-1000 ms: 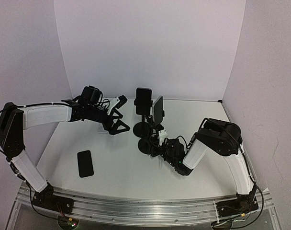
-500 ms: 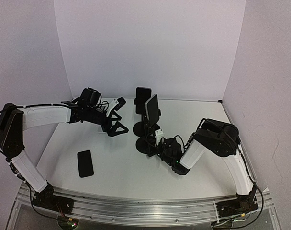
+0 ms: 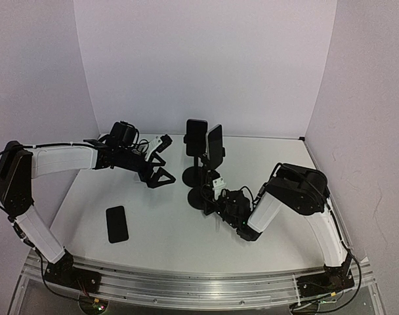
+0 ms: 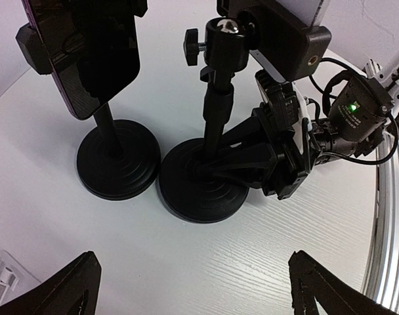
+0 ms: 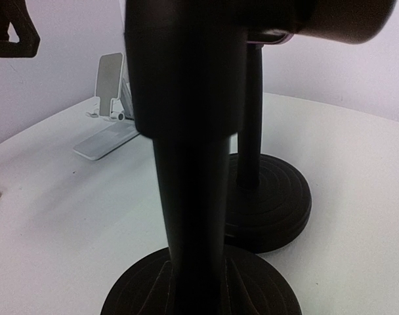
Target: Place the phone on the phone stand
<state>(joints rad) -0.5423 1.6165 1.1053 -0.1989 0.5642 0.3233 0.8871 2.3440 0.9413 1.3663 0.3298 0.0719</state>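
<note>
**Right jaws clamping the near stand while the loose phone is lying apart**

Since the earlier frame, the phone clipped on the near stand [image 3: 201,197] has kept much the same tilt. The right gripper [image 3: 210,195] has closed in on that stand's pole.

From above, the right arm is reaching low across the surface [image 3: 160,223], its jaws clenching the pole just above the round black base. The far stand [image 3: 193,175] is standing just behind, its base nearly touching the near one and its own clipped phone [image 3: 197,137] sitting beside the other. The left gripper [image 3: 165,157] is hovering to the left of both stands, jaws spread wide and holding nothing. The loose phone [image 3: 117,224] is lying flat, face dark, near the front left, well apart from both grippers and both stands.

In the left wrist view, the two black bases are crowding together mid-frame. The right gripper's black fingers [image 4: 252,154] are pressing against the near pole from the right, cables trailing behind them. The left fingertips [image 4: 65,289] are showing at the bottom corners, far apart.

In the right wrist view, the gripped pole is filling the centre and blocking most of what is beyond. The far base is sitting just behind it. A white folding stand [image 5: 111,98] is resting unoccupied farther back on the left.
</note>
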